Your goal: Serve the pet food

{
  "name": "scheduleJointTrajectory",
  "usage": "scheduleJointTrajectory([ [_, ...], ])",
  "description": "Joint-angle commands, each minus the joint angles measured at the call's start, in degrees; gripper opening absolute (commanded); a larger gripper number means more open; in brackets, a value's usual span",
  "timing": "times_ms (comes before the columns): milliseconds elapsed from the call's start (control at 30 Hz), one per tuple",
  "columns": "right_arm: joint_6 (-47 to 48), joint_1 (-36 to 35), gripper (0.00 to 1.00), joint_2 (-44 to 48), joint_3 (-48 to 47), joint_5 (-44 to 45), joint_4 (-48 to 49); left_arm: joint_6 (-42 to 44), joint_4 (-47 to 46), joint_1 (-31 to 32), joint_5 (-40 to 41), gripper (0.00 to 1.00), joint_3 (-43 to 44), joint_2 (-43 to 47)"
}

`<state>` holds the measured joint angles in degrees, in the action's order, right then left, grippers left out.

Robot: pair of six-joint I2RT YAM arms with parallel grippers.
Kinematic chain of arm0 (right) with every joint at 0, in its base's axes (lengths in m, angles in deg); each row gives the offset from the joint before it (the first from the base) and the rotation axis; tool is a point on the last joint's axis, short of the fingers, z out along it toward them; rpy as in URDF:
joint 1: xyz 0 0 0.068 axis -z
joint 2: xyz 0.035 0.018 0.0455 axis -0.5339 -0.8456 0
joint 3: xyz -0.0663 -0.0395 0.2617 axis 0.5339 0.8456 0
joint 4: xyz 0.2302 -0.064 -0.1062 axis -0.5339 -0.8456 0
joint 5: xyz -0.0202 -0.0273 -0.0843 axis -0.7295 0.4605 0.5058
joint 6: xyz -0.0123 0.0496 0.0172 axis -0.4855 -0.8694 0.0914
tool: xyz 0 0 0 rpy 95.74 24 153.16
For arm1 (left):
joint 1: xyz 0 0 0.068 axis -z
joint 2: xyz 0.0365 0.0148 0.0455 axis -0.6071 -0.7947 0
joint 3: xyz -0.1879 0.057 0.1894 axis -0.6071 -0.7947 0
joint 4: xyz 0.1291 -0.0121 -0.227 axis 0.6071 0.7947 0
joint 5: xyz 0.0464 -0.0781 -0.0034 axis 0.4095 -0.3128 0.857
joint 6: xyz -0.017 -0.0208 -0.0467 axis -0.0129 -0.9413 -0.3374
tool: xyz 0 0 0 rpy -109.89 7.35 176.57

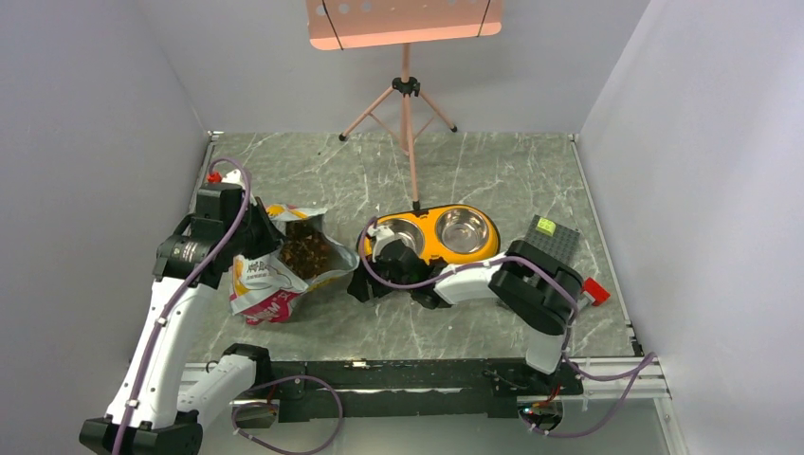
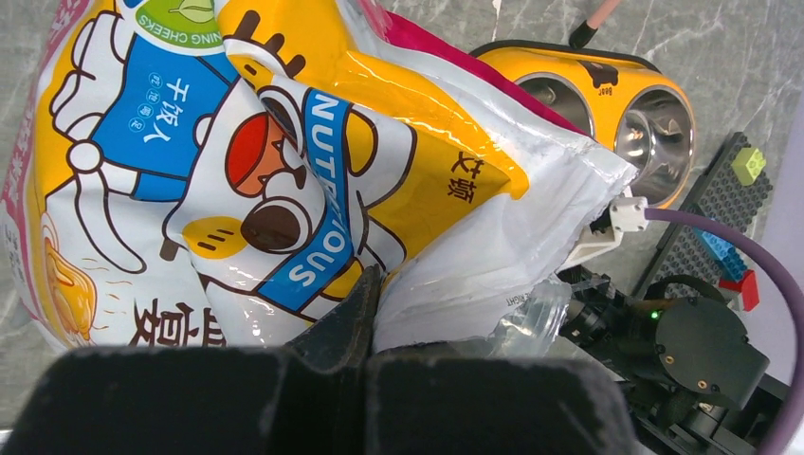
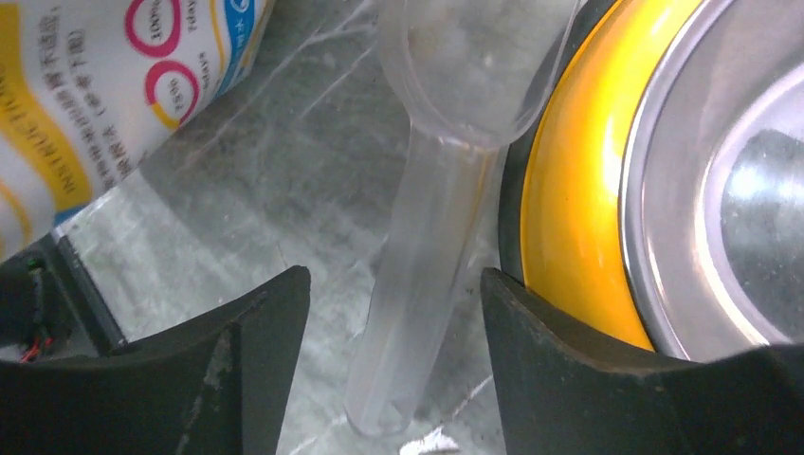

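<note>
The pet food (image 1: 305, 248) shows as brown kibble in the open mouth of a crinkly white-and-yellow cartoon bag (image 1: 270, 280) lying at the left. My left gripper (image 2: 370, 313) is shut on the bag's (image 2: 284, 171) edge; from above it sits at the bag's far-left side (image 1: 258, 232). A clear plastic scoop (image 3: 427, 237) lies on the table beside the yellow double-bowl feeder (image 3: 569, 209). My right gripper (image 3: 393, 322) is low over it, open, with the scoop handle between the fingers and a gap on each side. From above, this gripper (image 1: 365, 282) sits between bag and feeder (image 1: 436, 248).
A pink tripod stand (image 1: 406, 95) with a board stands at the back, its leg just behind the feeder. A dark studded baseplate (image 1: 552, 237) with a green brick lies right of the feeder, a red piece (image 1: 595, 290) near it. Grey walls enclose the table.
</note>
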<state>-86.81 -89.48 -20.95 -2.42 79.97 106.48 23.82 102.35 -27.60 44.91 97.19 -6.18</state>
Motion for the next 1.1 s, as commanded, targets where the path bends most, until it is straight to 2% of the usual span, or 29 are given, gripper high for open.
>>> scheduleJointTrajectory([
  [0,5.39,-1.46,0.63,-4.48,-3.46,6.04,1.87,1.75,3.13,0.33,-3.63,0.00,3.87,0.79],
  [167,6.80,-2.45,0.29,-2.35,-6.58,12.00,-9.75,2.83,2.42,0.33,-2.22,0.00,4.57,-0.01],
  [233,6.34,-2.55,0.14,1.17,-5.22,13.41,-15.35,2.50,1.16,0.32,-1.86,0.00,4.09,-0.18],
  [333,5.50,-2.47,0.01,9.40,-1.85,11.81,-22.82,2.30,-0.34,0.26,-0.94,0.00,3.14,0.41],
  [500,3.61,-2.64,0.00,22.02,0.40,12.71,-38.52,0.76,-3.51,0.32,0.66,0.00,-0.48,3.32],
  [667,3.65,-2.85,0.00,32.13,-2.01,16.26,-54.15,2.79,-5.34,0.33,-1.25,0.00,-2.98,3.52],
  [867,4.24,-6.35,0.00,40.55,-15.01,18.88,-76.77,6.20,-7.09,1.53,-6.10,0.00,-3.39,1.64],
  [1000,5.72,-9.07,0.00,42.24,-24.41,12.77,-82.52,4.61,-11.56,7.61,-8.71,0.00,-4.03,-0.32],
  [1067,6.88,-9.64,0.00,40.67,-27.91,9.90,-83.96,4.49,-11.28,12.17,-6.68,0.00,-1.86,-2.34],
])
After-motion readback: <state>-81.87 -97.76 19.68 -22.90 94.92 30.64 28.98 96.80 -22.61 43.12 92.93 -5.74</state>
